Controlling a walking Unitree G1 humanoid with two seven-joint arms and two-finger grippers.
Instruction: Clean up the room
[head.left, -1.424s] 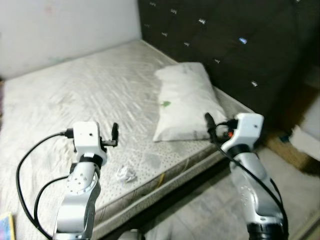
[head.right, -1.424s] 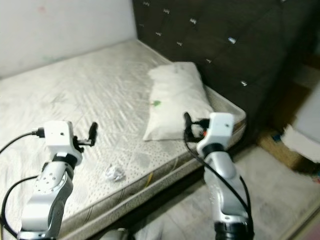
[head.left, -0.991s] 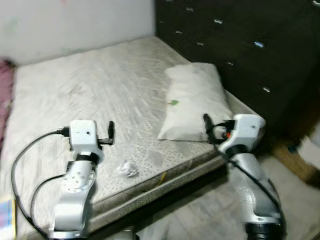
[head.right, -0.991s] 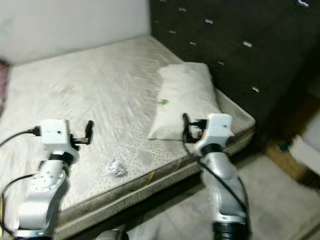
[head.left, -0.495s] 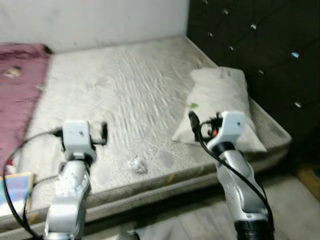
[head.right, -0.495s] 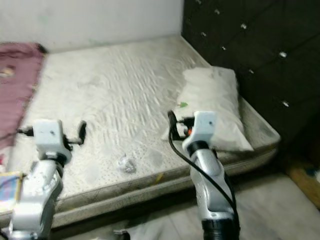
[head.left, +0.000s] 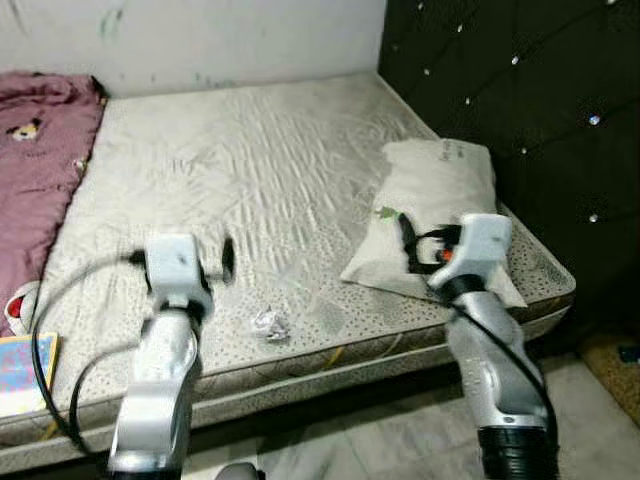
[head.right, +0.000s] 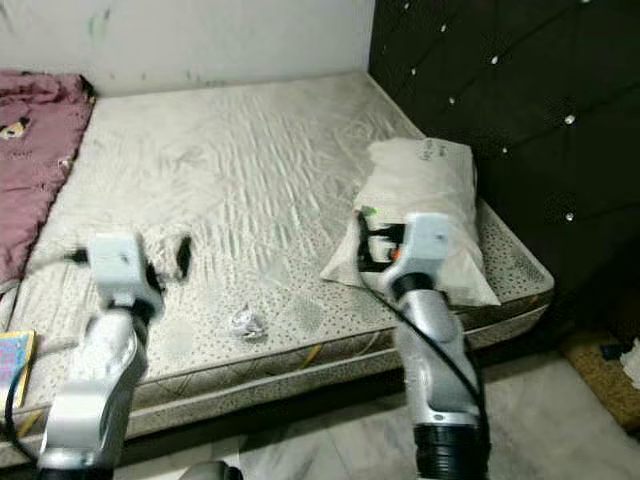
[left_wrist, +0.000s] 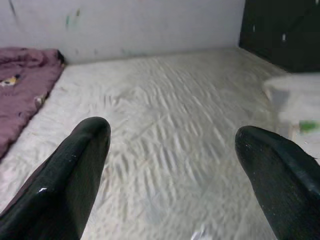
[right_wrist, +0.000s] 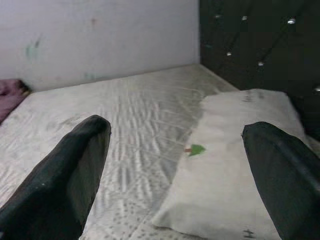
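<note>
Both your grippers hover wide open over the bare grey mattress (head.left: 270, 160).

Your left gripper (left_wrist: 172, 165) hangs well above and short of the small crumpled white paper wad (head.left: 269, 324) near the mattress's front edge; your right gripper (right_wrist: 180, 165) is above the white pillow (head.left: 435, 200) by the dark tufted headboard (head.left: 520, 90).

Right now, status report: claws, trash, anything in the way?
Left claw open, empty, held over the mattress. Right claw open, empty, near the pillow. Crumpled wrapper lies on the mattress near its front edge, untouched. Nothing blocking it.
</note>
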